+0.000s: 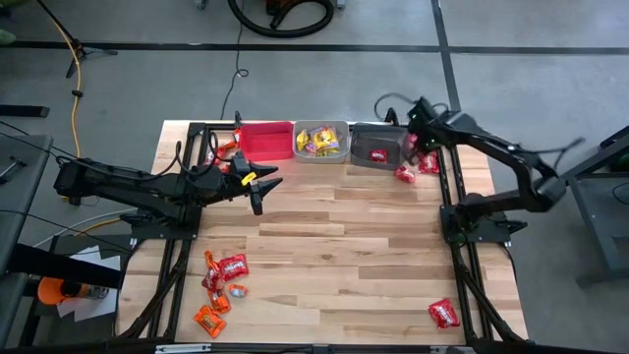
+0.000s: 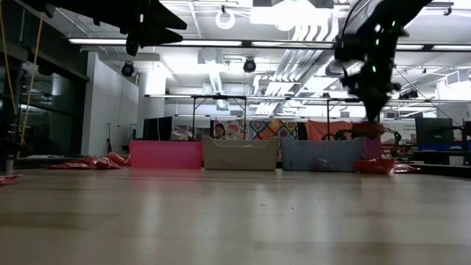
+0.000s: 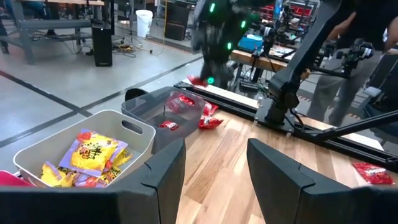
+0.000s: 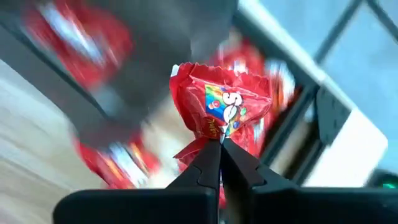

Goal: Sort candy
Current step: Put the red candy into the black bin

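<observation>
Pinched between two dark fingertips, a red candy packet [image 4: 222, 104] fills the middle of the right wrist view; the right claw [image 4: 220, 144] is clenched on its lower edge. Behind it lie blurred red packets, a dark bin wall and a dark frame rail.

From the left wrist view, the left claw [image 3: 216, 163] stands released, holding nothing, at the bottom centre. At lower left sits a clear grey bin [image 3: 132, 129] with yellow packets [image 3: 90, 154] inside; beyond it a dark bin [image 3: 148, 107] holds red packets.

From the high view, three bins line the tabletop's [image 1: 354, 236] far edge at upper centre: a red bin [image 1: 265, 140], the clear grey bin [image 1: 321, 141], the dark bin [image 1: 376, 145]. The right claw [image 1: 411, 138] hangs at the dark bin's right end, with loose red candies [image 1: 418, 167] just beside it. The left claw [image 1: 257, 181] hovers left of centre. Unsorted candies [image 1: 221, 285] lie at lower left, one red packet [image 1: 444, 314] at lower right.

From the low view, the three bins stand in a row across the middle, the right arm above the rightmost.

Judging by this, the step in hand is carrying a red candy to the dark bin; next comes centring over its opening and letting go. The bin's rim and the frame rail crowd the right claw, while the tabletop's centre offers free room.
</observation>
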`<state>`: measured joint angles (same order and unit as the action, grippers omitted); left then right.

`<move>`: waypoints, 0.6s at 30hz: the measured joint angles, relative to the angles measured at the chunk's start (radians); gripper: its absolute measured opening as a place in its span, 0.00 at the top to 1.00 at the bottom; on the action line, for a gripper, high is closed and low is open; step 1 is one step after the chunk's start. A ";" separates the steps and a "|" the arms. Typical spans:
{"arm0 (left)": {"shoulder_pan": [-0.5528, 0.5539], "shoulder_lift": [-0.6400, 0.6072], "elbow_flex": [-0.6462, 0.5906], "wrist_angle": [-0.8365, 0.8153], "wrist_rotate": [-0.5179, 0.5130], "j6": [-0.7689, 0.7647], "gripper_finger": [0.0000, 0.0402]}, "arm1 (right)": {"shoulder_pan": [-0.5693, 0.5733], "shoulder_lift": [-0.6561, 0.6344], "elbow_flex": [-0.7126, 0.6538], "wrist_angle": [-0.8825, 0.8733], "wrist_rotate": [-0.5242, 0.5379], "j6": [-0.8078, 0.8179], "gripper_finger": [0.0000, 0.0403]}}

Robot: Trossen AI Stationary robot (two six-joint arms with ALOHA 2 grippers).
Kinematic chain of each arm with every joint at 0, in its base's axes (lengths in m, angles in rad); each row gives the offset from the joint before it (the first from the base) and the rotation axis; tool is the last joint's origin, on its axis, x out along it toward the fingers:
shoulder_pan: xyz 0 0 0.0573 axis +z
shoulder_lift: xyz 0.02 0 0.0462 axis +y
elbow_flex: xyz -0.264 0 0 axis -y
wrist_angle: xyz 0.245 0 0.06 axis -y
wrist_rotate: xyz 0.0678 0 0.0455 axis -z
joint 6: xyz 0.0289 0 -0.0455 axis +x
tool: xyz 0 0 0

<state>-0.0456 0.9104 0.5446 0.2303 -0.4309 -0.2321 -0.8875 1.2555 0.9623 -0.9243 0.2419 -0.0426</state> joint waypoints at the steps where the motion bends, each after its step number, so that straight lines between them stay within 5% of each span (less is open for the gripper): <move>1: 0.000 0.000 0.000 0.000 0.000 0.000 0.61 | 0.000 -0.019 0.019 0.020 -0.031 0.015 0.99; 9: 0.000 0.000 0.000 0.000 -0.002 0.000 0.61 | 0.025 -0.074 0.040 0.277 -0.373 0.122 1.00; 18: 0.000 0.000 0.000 -0.001 -0.002 0.000 0.61 | 0.065 -0.046 0.003 0.316 -0.304 0.177 1.00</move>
<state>-0.0456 0.9104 0.5446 0.2294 -0.4333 -0.2321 -0.8221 1.2091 0.9657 -0.6079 -0.0619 0.1345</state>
